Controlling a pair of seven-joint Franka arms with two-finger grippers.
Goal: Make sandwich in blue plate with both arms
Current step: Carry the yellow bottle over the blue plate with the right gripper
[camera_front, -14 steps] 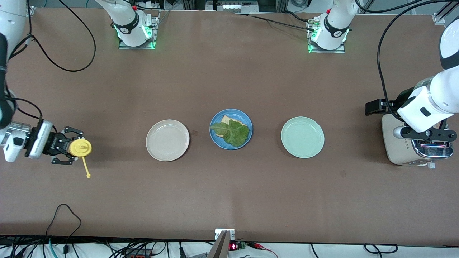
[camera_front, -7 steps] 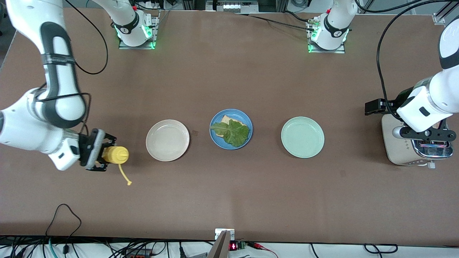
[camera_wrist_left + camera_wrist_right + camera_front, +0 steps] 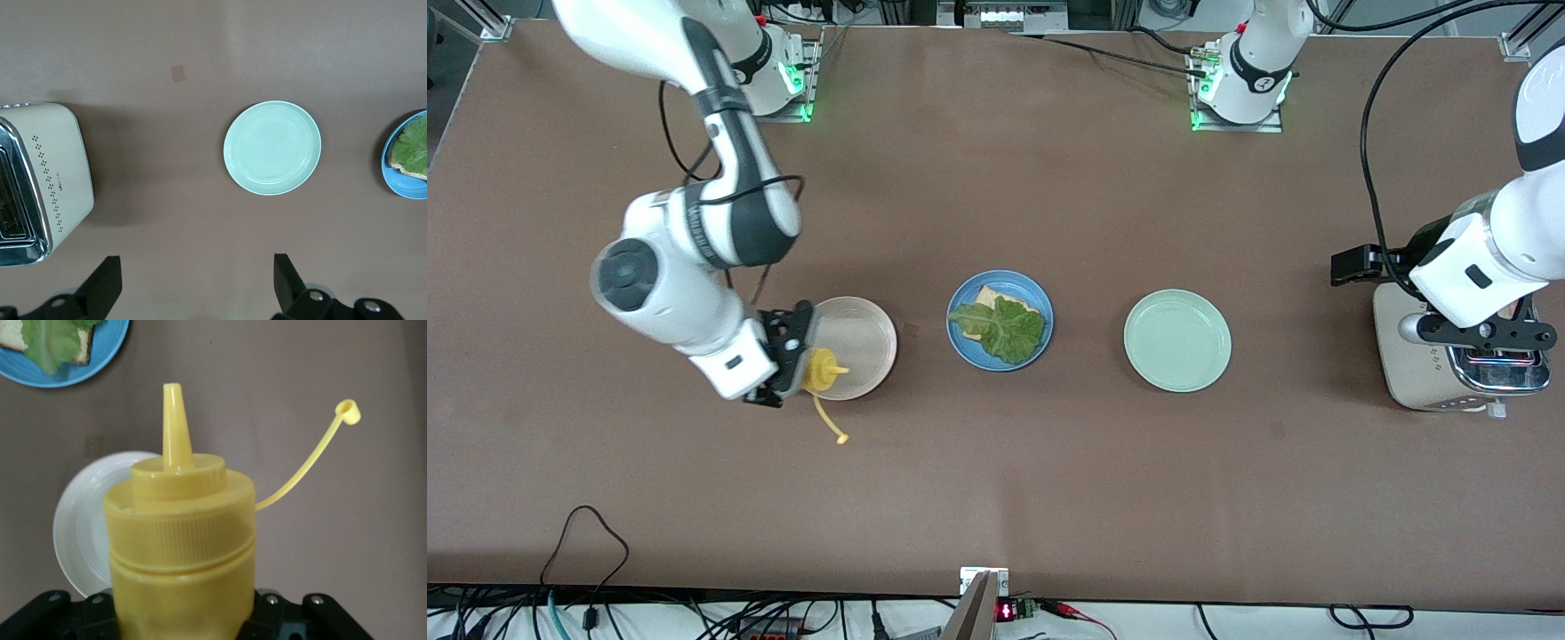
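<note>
A yellow plastic squeeze bottle (image 3: 819, 370) with an open pointed nozzle and a dangling tethered cap (image 3: 840, 438) is clamped in the right tool (image 3: 790, 357), which is held over the rim of the round beige plate (image 3: 867, 333) at the right arm's end of the row of plates. The round medium-blue plate (image 3: 971, 341) lies mid-desk, between the beige plate and the round pale green plate (image 3: 1177, 340); on it one square toasted bread slice (image 3: 985, 297) is covered by a ruffled green lettuce leaf (image 3: 1003, 327) — no second slice is seen on top, so the sandwich is judged unfinished. The left tool (image 3: 197, 287) hangs over the cream-and-chrome toaster (image 3: 1405, 373) at the left arm's end of the brown desk (image 3: 996, 489), its fingers spread wide and nothing gripped. Several risks are judged from here. With the nozzle uncapped, sauce could be spilled onto the beige plate or the desk if the bottle is squeezed or tipped before the blue plate is reached. The loose cap could be dragged across the lettuce and the leaf pulled off the bread — the leaf appears light and only resting there. If the bottle is carried too low, a plate rim could be struck. A slip within the grip cannot be ruled out, since the bottle's wall is probably soft and yielding.
</note>
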